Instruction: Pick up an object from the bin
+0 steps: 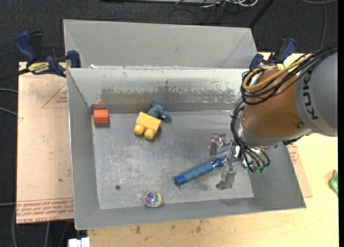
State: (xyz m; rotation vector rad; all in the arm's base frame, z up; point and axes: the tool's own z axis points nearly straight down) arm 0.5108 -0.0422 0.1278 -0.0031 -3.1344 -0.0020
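Lower right in the bin (123, 170), the jaws are seen open astride the right end of a blue rod (193, 173), nothing clamped; gripped so far off-centre, it could be swung loose.

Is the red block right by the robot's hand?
No, the red block sits far left, while the hand is at the blue stick.

On my monitor: grey bin (161, 47) holding red cube (100, 117), yellow brick (147, 125), blue rod (196, 173), silvery ball (152, 199).
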